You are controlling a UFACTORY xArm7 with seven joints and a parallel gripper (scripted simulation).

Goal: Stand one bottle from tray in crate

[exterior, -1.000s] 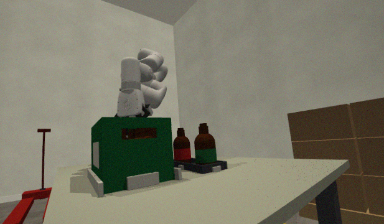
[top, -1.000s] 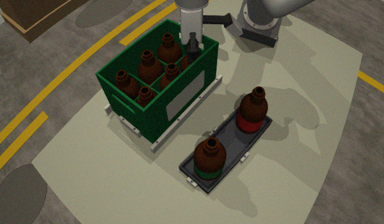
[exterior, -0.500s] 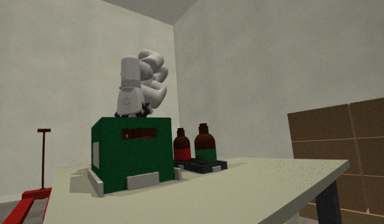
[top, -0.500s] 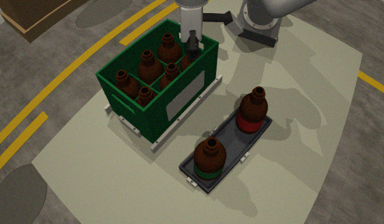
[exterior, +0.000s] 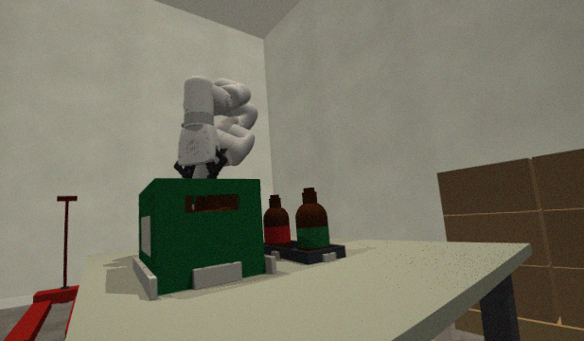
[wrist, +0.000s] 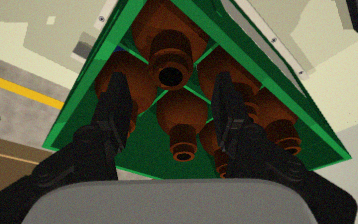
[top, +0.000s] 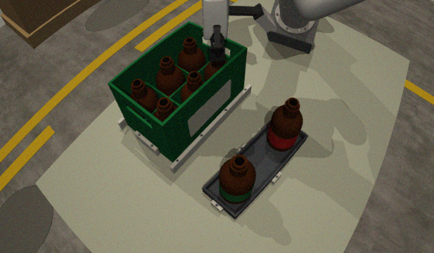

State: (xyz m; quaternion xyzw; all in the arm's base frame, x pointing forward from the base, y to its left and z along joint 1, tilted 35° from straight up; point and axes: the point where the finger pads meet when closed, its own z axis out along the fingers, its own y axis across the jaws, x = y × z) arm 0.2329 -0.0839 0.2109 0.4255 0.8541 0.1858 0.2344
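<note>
The green crate (top: 174, 140) (exterior: 178, 237) (wrist: 80, 105) stands level on the table. A brown bottle stands in every cell. My gripper (top: 217, 60) (wrist: 171, 88) is open above the crate's cell nearest the robot base. Its fingers stand apart on either side of the neck of the bottle (top: 213, 71) (wrist: 170, 57) there, with gaps on both sides; their height against the neck is hard to tell. The dark tray (top: 257, 159) (exterior: 336, 253) lies level, with a red-banded bottle (top: 286, 123) (exterior: 276, 223) and a green-banded bottle (top: 237, 177) (exterior: 312, 224) upright on it.
White rails (top: 211, 130) (exterior: 218, 275) run along the crate's foot. Small white blocks (top: 217, 205) (exterior: 329, 257) sit at the tray's edges. The crate's walls rise around the bottles. Brown boxes (top: 34, 21) (exterior: 490, 189) stand beyond the table.
</note>
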